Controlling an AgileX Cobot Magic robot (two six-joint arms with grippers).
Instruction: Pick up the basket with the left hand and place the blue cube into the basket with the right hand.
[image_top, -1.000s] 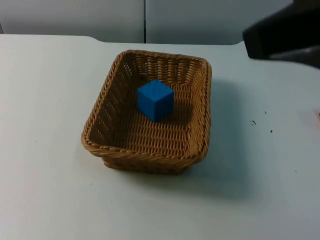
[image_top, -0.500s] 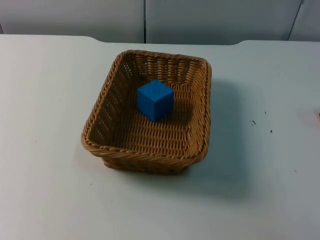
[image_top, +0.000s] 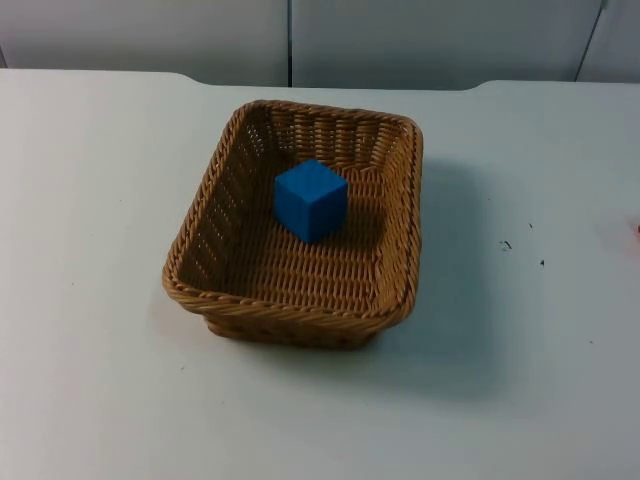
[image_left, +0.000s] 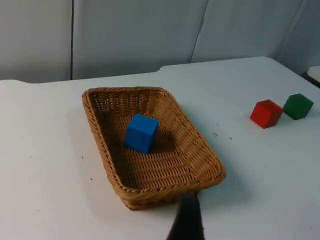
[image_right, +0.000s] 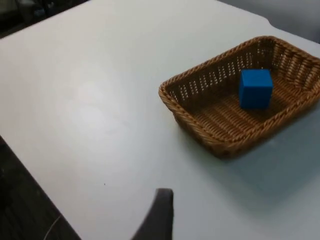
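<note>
Beside the basket (image_left: 150, 145) holding the blue cube (image_left: 141, 132), red cube (image_left: 266, 113) touches green cube (image_left: 298, 106); pincer states unclear.

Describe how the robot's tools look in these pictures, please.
Little of them shows: one black fingertip of the left tool and one of the right tool. Each is a dark, plain, narrow blade with no markings, seen above the white table.

A white table top (image_top: 90, 200) is spread wide and evenly lit; it is closed off at the far edge by a grey partition wall (image_top: 420, 40); the wall is split by dark vertical seams.
</note>
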